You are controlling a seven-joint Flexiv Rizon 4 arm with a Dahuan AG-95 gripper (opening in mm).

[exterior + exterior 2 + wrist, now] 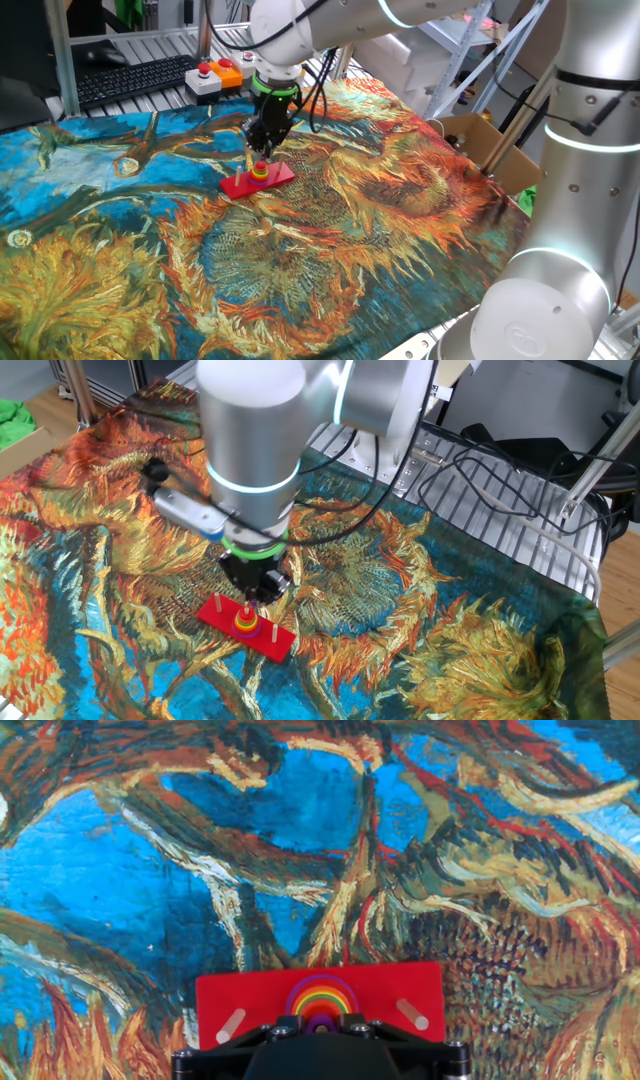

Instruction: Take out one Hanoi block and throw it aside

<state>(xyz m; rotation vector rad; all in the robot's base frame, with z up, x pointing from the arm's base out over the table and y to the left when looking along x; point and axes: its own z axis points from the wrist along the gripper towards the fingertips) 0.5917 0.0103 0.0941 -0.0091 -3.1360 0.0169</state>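
Observation:
A red Hanoi base (pixel 240 185) lies on the painted cloth, with a rainbow stack of blocks (pixel 259 173) on its middle peg. The base (pixel 275 641) and stack (pixel 245 623) also show in the other fixed view. My gripper (pixel 262 152) points straight down onto the stack's top, as also shows in the other fixed view (pixel 252 598). In the hand view my gripper (pixel 320 1023) has its jaws pressed on both sides of the small purple top block (pixel 311 1022), above the rainbow stack (pixel 322 998). Two bare pegs (pixel 231 1025) (pixel 411 1014) stand on the base (pixel 230 990).
A button box (pixel 215 75) and a keyboard (pixel 130 78) sit behind the cloth. A cardboard box (pixel 480 140) stands off the right edge. Cables (pixel 500 470) lie on the metal rails beyond the cloth.

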